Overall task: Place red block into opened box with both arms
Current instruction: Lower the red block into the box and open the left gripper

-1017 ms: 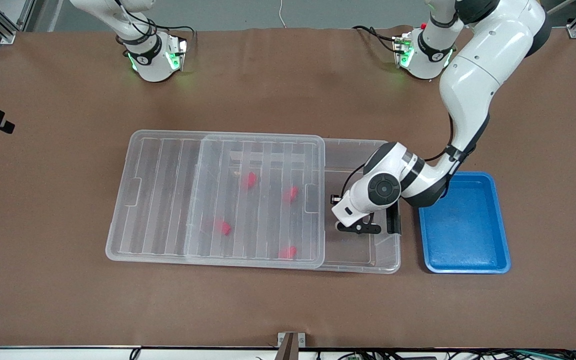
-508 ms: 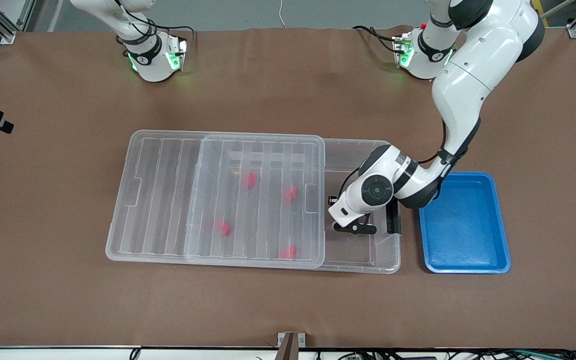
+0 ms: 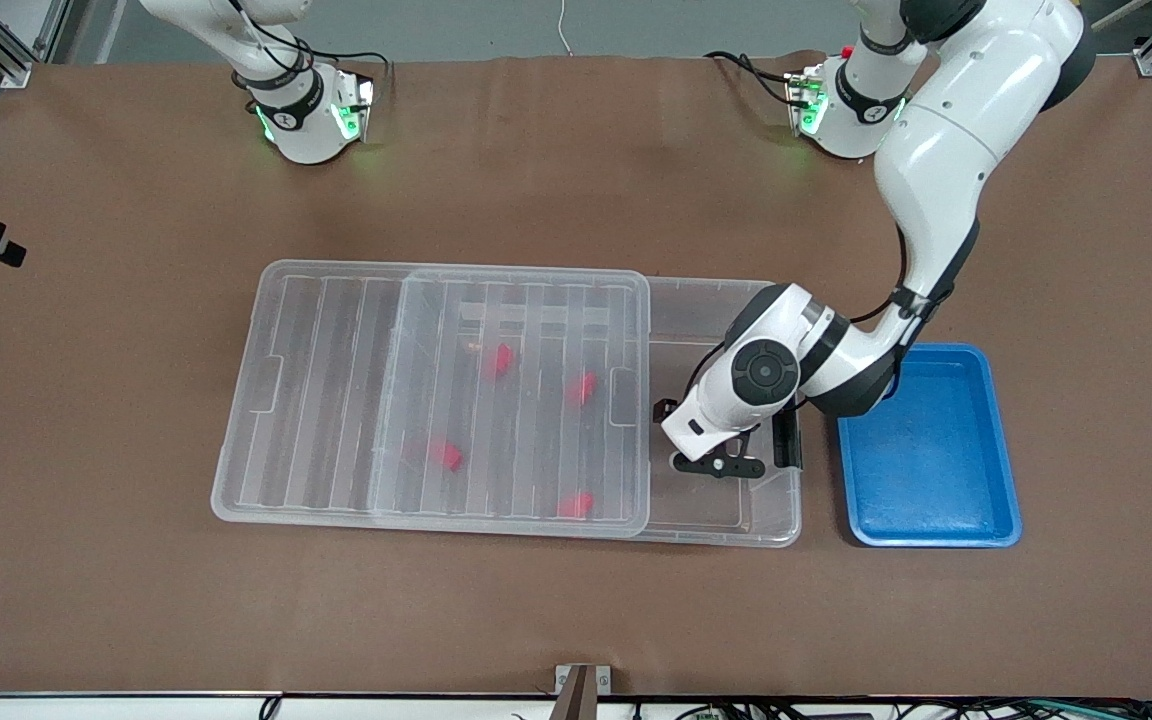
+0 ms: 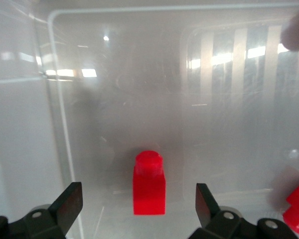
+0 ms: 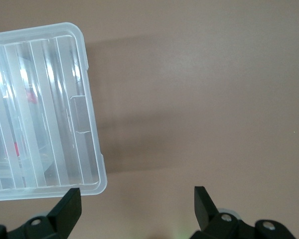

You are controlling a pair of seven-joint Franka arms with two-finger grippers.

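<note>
The clear box (image 3: 726,535) lies mid-table, its ribbed lid (image 3: 336,390) slid toward the right arm's end so the end by the blue tray is uncovered. My left gripper (image 3: 714,465) hangs low over that uncovered end. In the left wrist view it (image 4: 138,199) is open, and a red block (image 4: 149,186) lies free on the box floor between its fingers, touching neither. The front view hides that block under the left hand. My right gripper (image 5: 137,199) is open over bare table beside the lid's corner (image 5: 84,149), holding nothing.
Several more red blocks (image 3: 499,360) show through the lid inside the box. A blue tray (image 3: 926,450) sits beside the box toward the left arm's end. A black clip handle (image 3: 786,440) is on the box's end wall near the left wrist.
The left gripper's fingers have spread from partly open to fully open over the uncovered end of the box. Its wrist shifted slightly. The right arm's base has not moved.
</note>
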